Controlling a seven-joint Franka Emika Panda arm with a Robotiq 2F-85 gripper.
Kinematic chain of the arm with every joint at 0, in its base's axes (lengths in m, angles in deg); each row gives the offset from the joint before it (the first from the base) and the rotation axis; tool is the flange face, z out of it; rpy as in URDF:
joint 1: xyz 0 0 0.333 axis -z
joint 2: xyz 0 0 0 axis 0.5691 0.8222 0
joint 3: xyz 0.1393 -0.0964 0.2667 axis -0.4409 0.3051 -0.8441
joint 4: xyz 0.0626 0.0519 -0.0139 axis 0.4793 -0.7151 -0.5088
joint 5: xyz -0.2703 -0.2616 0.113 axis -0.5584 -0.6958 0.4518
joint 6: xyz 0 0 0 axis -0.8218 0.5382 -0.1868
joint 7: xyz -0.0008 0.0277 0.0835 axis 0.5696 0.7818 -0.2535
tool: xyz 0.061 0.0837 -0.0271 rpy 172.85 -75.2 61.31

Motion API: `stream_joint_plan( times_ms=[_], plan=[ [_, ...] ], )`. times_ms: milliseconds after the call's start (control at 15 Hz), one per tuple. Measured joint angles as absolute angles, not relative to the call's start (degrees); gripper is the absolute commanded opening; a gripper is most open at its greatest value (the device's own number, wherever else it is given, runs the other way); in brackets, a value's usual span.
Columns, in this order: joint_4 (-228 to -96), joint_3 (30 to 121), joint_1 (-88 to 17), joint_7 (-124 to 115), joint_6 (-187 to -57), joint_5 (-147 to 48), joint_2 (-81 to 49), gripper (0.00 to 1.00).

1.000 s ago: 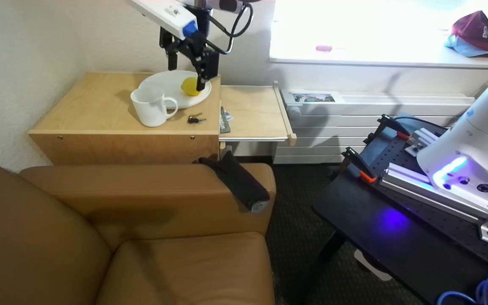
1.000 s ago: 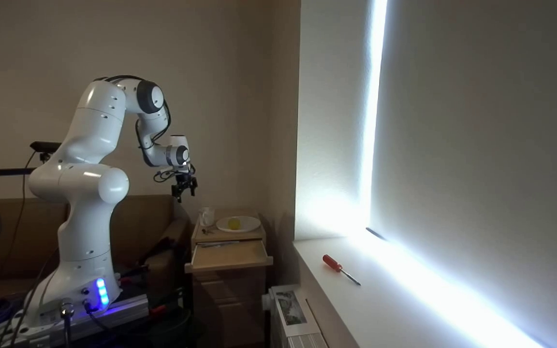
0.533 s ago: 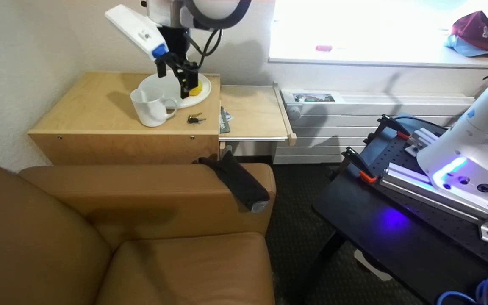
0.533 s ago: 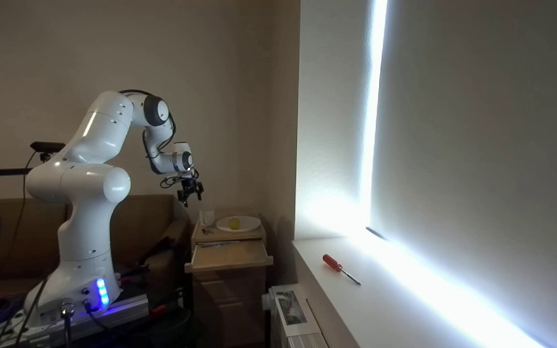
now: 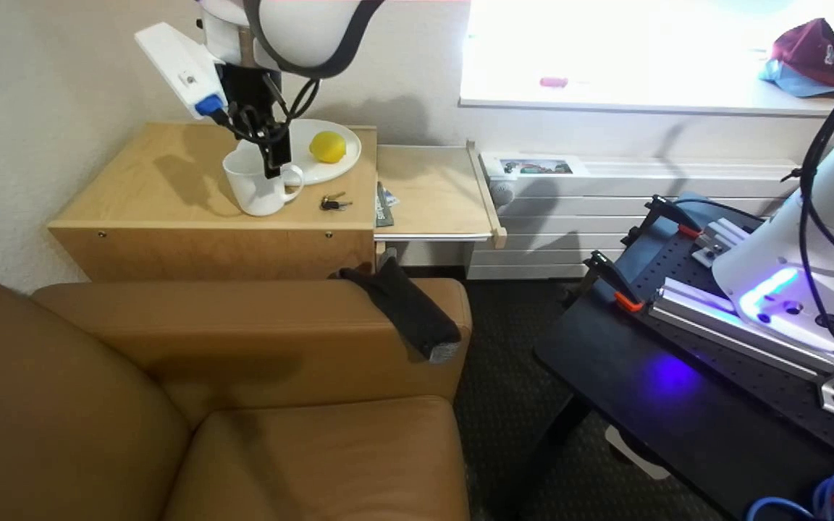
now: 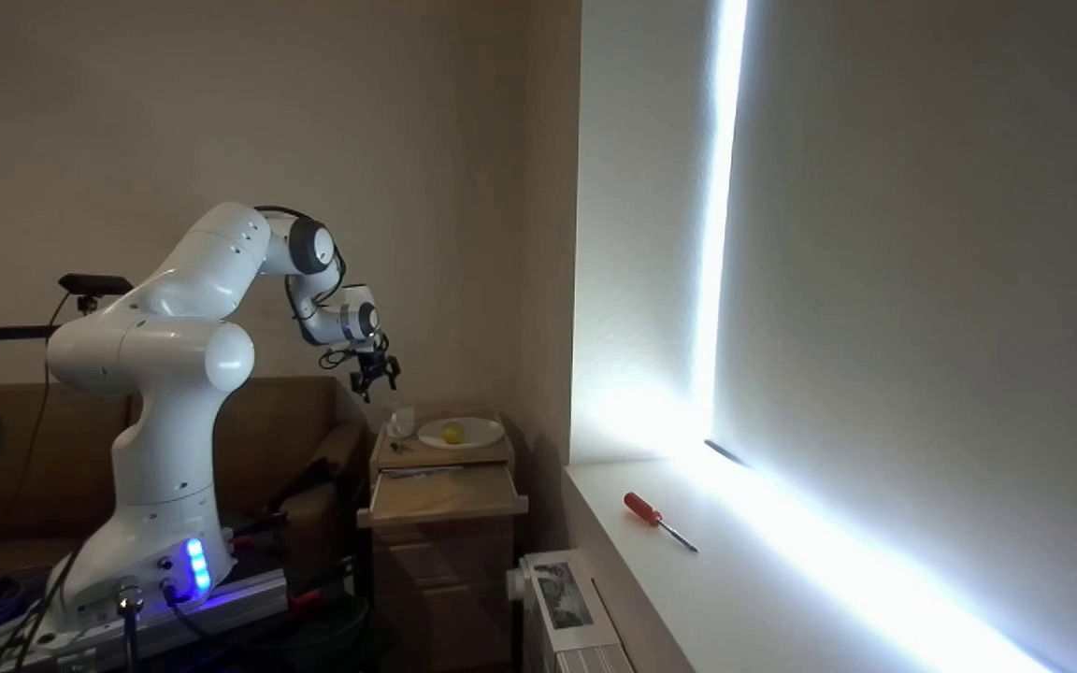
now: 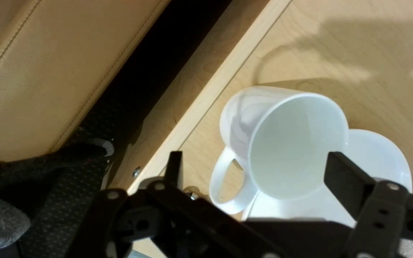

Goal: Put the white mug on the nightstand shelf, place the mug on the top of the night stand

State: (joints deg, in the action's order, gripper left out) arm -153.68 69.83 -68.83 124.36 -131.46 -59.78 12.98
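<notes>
The white mug (image 5: 249,191) stands upright on the tan wooden nightstand (image 5: 120,195), near its front edge with the handle toward the keys. The mug (image 6: 400,422) and nightstand (image 6: 482,455) also show in an exterior view. My gripper (image 6: 379,387) is open and empty, above the mug. In an exterior view a finger of the gripper (image 5: 272,163) overlaps the mug's rim. In the wrist view the mug's opening (image 7: 296,150) faces me and lies between the spread fingers (image 7: 255,159), closer to the right one. No contact with the mug is evident.
A white plate (image 5: 305,148) with a yellow lemon (image 5: 328,147) lies right behind the mug. Keys (image 5: 334,202) lie beside it. A pull-out shelf (image 5: 431,188) extends from the nightstand. A brown leather armchair (image 5: 265,318) with a dark sock (image 5: 410,311) stands against the front.
My open gripper has come down and forward, moving left in an exterior view, from above the plate to above the mug. The mug, plate and lemon have not moved.
</notes>
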Motion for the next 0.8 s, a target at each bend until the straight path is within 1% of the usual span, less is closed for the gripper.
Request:
stream_joint_plan(
  times_ms=[400, 800],
  plan=[
    [-153.9, 69.8, -68.8, 123.6, -131.5, -59.2, 14.2, 1.0],
    [-149.7, 70.9, -68.8, 125.0, -131.9, -57.2, 18.9, 1.0]
  ],
)
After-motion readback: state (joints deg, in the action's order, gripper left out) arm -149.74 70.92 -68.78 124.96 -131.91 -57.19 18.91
